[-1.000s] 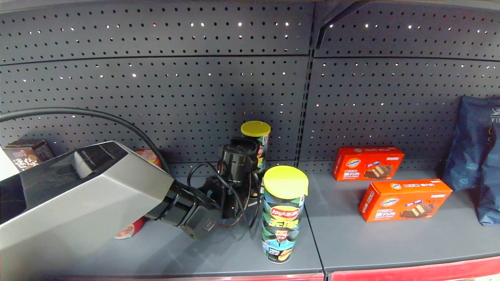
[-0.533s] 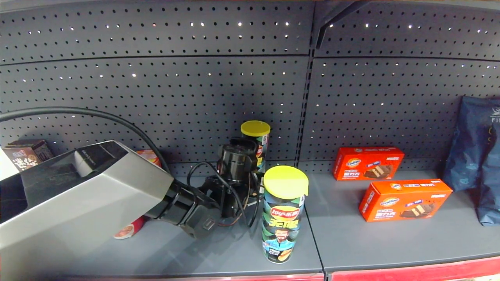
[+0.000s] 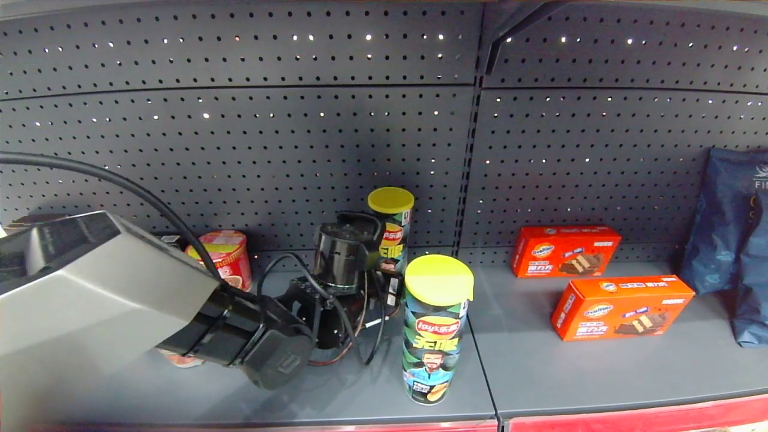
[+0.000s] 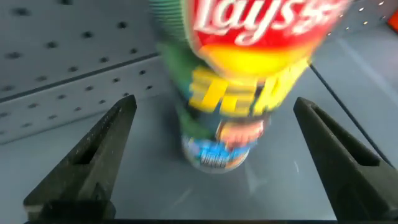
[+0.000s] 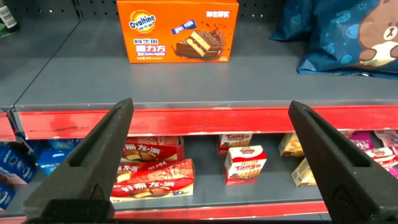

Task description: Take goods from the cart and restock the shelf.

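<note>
Two chip cans with yellow lids stand upright on the grey shelf [image 3: 540, 372]. The back can [image 3: 391, 231] is near the pegboard, and the front can [image 3: 437, 327] is close to the shelf edge. My left gripper [image 3: 379, 273] is just in front of the back can, low over the shelf. In the left wrist view that can [image 4: 239, 81] stands on the shelf ahead of my left gripper [image 4: 214, 104], which is open and touches nothing. My right gripper [image 5: 211, 106] is open and empty, out in front of the shelf edge.
Two orange boxes [image 3: 564, 250] [image 3: 621, 306] lie right of the cans, and dark blue bags [image 3: 732, 240] lean at the far right. A red cup [image 3: 222, 258] stands behind my left arm. Below the red shelf lip [image 5: 199, 121] is a lower shelf with several boxes [image 5: 155, 171].
My left arm has drawn back and to the left, away from the back can, which stays upright on the shelf. The red cup behind the arm now shows.
</note>
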Controlling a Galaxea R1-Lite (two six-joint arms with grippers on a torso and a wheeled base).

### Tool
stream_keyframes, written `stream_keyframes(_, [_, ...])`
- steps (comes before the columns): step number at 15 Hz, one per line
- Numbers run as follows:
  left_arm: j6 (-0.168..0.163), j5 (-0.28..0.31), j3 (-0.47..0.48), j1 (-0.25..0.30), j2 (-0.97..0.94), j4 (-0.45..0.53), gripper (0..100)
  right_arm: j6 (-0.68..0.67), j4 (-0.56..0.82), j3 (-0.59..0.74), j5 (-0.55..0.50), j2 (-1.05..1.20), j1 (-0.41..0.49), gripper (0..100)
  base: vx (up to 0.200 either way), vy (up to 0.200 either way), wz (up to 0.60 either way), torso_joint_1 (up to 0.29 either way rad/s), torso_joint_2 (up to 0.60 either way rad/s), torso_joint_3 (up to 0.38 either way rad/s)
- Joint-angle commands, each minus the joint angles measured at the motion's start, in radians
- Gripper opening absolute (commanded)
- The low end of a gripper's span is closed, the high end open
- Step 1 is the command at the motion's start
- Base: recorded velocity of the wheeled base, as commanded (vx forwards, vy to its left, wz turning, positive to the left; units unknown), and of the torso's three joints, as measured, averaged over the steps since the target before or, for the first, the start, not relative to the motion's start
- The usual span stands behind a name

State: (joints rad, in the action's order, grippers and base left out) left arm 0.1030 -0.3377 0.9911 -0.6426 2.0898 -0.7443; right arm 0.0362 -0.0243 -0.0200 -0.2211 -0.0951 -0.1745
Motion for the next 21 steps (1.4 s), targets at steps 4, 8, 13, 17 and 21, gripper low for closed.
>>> stream_keyframes(4, [-0.006,0.000,-0.123,0.000,-0.126,-0.001,100,0.001,-0.002,0.000,0.000,-0.002,0.000,100,0.000,0.000,0.00,0.000,0.00,0.000])
stream_keyframes(8, [-0.029,0.000,-0.207,0.001,-0.194,-0.001,100,0.001,-0.002,0.000,0.000,-0.002,0.000,100,0.000,0.000,0.00,0.000,0.00,0.000])
stream_keyframes(13, [-0.034,-0.009,-0.262,0.012,-0.247,0.009,100,0.001,0.000,0.000,0.000,-0.002,0.000,100,0.000,0.000,0.00,0.000,0.00,0.000])
stream_keyframes(17, [-0.045,-0.047,-0.244,0.023,-0.247,0.022,100,0.001,-0.002,0.000,0.000,-0.002,0.000,100,0.000,0.000,0.00,0.000,0.00,0.000])
stream_keyframes(21, [-0.045,-0.078,-0.221,0.060,-0.238,0.040,100,0.001,-0.002,0.000,0.000,-0.002,0.000,100,0.000,0.000,0.00,0.000,0.00,0.000])
